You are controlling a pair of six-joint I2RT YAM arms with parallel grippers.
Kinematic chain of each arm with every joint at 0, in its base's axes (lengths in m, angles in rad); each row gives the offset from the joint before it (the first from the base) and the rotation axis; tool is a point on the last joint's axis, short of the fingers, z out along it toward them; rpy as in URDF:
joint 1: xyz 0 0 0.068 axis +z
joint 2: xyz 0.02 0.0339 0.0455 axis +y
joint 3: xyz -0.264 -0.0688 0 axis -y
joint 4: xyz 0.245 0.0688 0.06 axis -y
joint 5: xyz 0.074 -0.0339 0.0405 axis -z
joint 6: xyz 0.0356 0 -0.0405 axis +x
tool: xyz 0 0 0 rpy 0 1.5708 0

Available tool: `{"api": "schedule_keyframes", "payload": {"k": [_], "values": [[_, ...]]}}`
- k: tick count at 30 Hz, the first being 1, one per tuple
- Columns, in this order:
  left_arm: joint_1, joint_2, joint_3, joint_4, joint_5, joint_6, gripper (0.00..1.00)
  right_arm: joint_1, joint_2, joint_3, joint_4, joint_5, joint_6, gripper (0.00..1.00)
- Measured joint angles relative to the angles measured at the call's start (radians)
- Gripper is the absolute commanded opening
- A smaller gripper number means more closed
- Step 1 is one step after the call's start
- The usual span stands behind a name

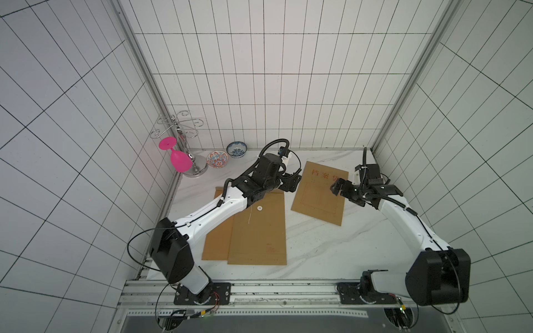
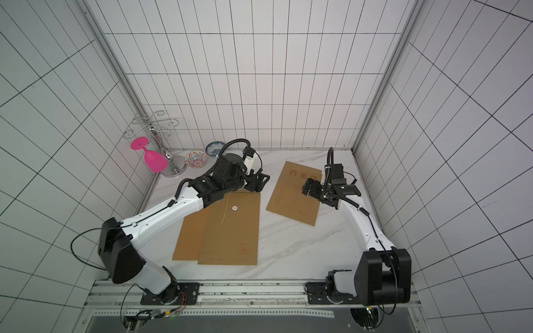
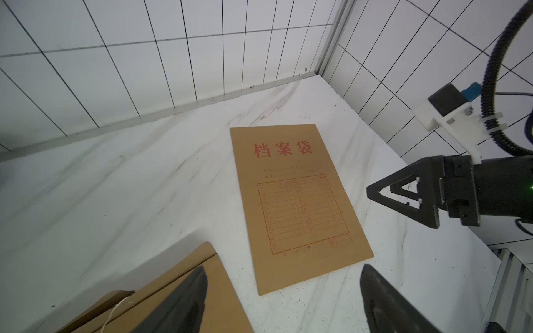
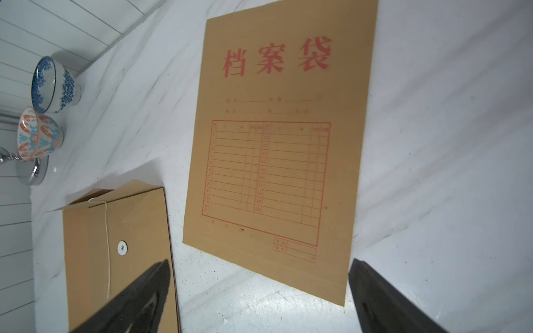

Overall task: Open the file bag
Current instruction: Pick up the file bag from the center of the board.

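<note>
- My left arm (image 1: 207, 210) reaches out high over the stacked bags. Its forearm crosses above their far left part and the wrist bends down at the far end.
- The file bag (image 1: 256, 230) I mean to open is the upper of the two stacked. It lies flat beneath and behind my left gripper, with its long axis running from my base out to the fingertips and the flap end outermost. Its string (image 1: 250, 214) lies loose beside the button (image 1: 260, 208).
- My left gripper (image 1: 292, 184) sits at that flap end, jaws apart with nothing between them. In the left wrist view one finger (image 3: 199, 291) overlaps the flap (image 3: 199, 255). I judge this arm the nearer, so the lift falls to it.
- A printed bag (image 1: 320, 193) lies face up between my two grippers.
- My right gripper (image 1: 336, 187) hovers over that printed bag's outer edge, spread wide and empty, well apart from the flap.
</note>
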Motion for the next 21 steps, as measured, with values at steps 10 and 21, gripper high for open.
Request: {"api": "schedule_keyframes", "payload": {"k": [10, 21], "values": [[0.002, 0.366, 0.251, -0.032, 0.08, -0.045, 0.71, -0.212, 0.085, -0.044, 0.088, -0.179, 0.095, 1.0], [0.042, 0.657, 0.533, -0.159, 0.099, -0.021, 0.67, -0.262, 0.235, -0.042, 0.133, -0.263, 0.099, 0.93]]}}
